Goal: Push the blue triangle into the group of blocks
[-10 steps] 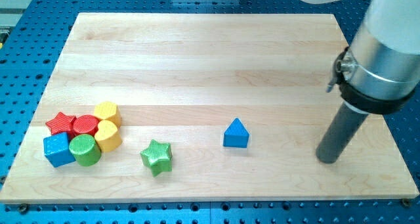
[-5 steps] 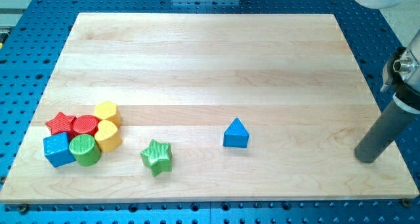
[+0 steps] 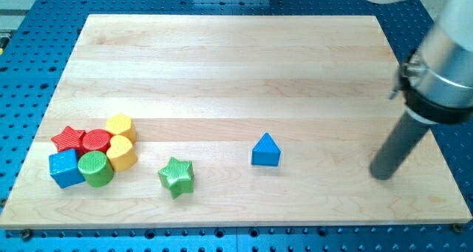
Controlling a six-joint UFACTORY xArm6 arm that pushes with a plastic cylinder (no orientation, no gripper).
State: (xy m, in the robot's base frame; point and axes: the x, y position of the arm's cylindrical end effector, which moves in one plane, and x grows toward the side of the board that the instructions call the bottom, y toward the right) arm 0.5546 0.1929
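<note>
Camera view | my tip (image 3: pixel 382 176) well right of blue triangle (image 3: pixel 265 151) | touching nothing

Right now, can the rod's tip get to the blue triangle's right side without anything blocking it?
Probably yes. My tip sits on the board to the view's right of the blue triangle, with only bare wood between them; the green star lies on the far side.

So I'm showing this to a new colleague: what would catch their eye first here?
Probably the tight bunch of blocks at the view's left: red star, red cylinder, two yellow blocks, blue cube and green cylinder. Then the green star apart from it, the lone blue triangle near the middle, and my tip well off to the triangle's right.
</note>
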